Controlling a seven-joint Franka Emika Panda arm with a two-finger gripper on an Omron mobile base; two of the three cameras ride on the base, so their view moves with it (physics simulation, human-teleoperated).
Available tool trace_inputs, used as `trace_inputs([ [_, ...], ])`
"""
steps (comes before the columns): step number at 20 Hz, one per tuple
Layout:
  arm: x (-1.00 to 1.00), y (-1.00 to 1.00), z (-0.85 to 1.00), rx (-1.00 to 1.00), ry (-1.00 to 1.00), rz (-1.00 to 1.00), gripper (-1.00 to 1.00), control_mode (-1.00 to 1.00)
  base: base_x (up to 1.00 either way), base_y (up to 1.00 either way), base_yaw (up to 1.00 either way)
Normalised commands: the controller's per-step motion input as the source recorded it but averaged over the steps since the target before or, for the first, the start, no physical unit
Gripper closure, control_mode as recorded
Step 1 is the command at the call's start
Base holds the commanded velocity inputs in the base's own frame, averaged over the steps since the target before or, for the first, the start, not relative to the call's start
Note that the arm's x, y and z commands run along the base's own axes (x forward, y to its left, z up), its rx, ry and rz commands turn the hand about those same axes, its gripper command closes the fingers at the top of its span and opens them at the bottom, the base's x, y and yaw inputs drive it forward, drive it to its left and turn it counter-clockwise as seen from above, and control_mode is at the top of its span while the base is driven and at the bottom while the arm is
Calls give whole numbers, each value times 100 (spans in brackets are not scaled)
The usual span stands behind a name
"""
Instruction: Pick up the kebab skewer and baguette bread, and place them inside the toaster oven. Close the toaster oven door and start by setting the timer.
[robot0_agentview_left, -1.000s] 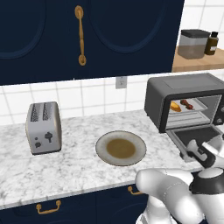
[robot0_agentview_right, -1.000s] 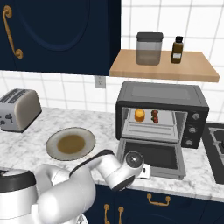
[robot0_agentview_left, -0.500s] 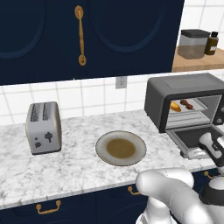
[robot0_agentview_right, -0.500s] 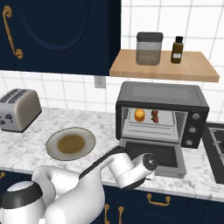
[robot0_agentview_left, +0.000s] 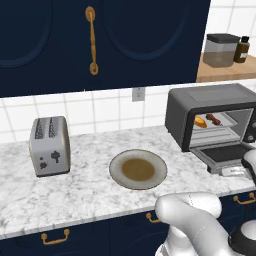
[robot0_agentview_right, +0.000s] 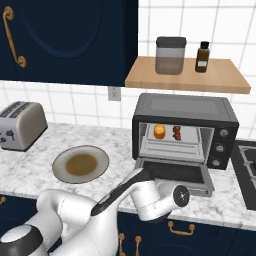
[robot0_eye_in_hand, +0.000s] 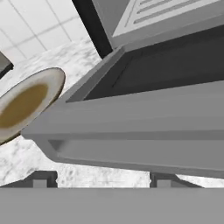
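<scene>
In the hand view, the two-finger gripper (robot0_eye_in_hand: 98, 179) showed only as two small grey finger tips (robot0_eye_in_hand: 41, 178) low in the frame, parted with nothing between them. Just above them, across the middle of that frame, ran the horizontal grey bar handle (robot0_eye_in_hand: 144, 131) of the dark grey toaster oven door (robot0_eye_in_hand: 175, 65), which was still open but tilted up somewhat from flat, its dark glass window facing up. At the left edge of that frame sat the round grey plate with a brown centre (robot0_eye_in_hand: 26, 103) on the white marbled counter (robot0_eye_in_hand: 26, 157).

In the right base view, the white wrist hung at the lower centre, just in front of the door's front edge, which stood between the hand and the oven cavity. The door (robot0_agentview_right: 175, 172) projected from the dark grey boxy toaster oven (robot0_agentview_right: 185, 127) at centre right. On the metal tray (robot0_agentview_right: 172, 145) inside rested the small golden-orange baguette bread (robot0_agentview_right: 159, 131) and, just right of it, the kebab skewer with dark reddish chunks (robot0_agentview_right: 177, 132); whether they touched I could not tell.

Left of the oven the plate (robot0_agentview_right: 80, 163) lay at centre left, and the silver two-slot toaster (robot0_agentview_right: 20, 125) stood at the far left. At the upper right, a wooden shelf (robot0_agentview_right: 187, 75) carried a grey lidded canister (robot0_agentview_right: 170, 55) and a small dark bottle (robot0_agentview_right: 202, 56).
</scene>
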Motion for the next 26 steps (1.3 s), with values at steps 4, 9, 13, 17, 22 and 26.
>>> trace_inputs([
  [4, 97, 100, 33, -6, -30, -14, -100, -100, 0, 0, 0],
  [9, 79, 81, 25, -4, -14, -9, -100, -100, 0, 0, 0],
  [13, 82, 36, 35, 0, -5, -4, -100, -100, 0, 0, 0],
  [17, 43, 2, 46, 0, 1, 0, -100, -100, 0, 0, 0],
  [22, 49, 20, 0, 0, 0, 0, -100, -100, 0, 0, 0],
  [26, 46, 31, -15, -1, 2, 0, -100, -100, 0, 0, 0],
])
